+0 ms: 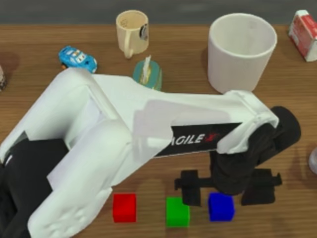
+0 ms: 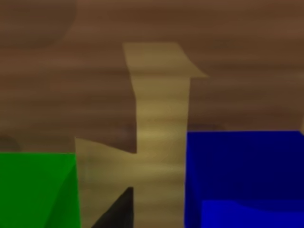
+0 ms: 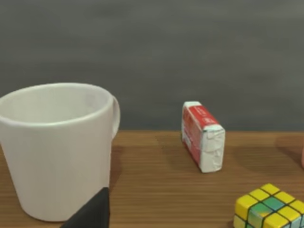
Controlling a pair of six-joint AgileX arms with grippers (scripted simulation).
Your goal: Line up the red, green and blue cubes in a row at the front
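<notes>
Hovering pincer: the left gripper (image 1: 229, 191) hangs over the front of the table with its black fingers (image 1: 190, 187) spread wide and holding nothing, one finger between the green and blue cubes, the other on the blue cube's far side.
Blue cube: the blue cube (image 1: 221, 207) sits on the wood between those fingers, apparently free of both; the left wrist view shows it beside the green one with bare table between.
Row: the green cube (image 1: 177, 211) stands just left of the blue, and the red cube (image 1: 124, 207) further left, all three along the front edge, apart from each other.
Step in hand: by the look of it, the release of the last cube; the line appears complete.
Next move: a straight lift clear of the blue cube, without nudging it.
Right arm: parked out of the top view; only a dark tip shows in its wrist view.
Containers: the large white cup (image 1: 241, 50) and the cream mug (image 1: 132, 30) at the back both look empty.
Bystanders: a light-blue toy car (image 1: 77, 58), a red-and-white carton (image 1: 304, 33), and a puzzle cube (image 3: 270, 207).
</notes>
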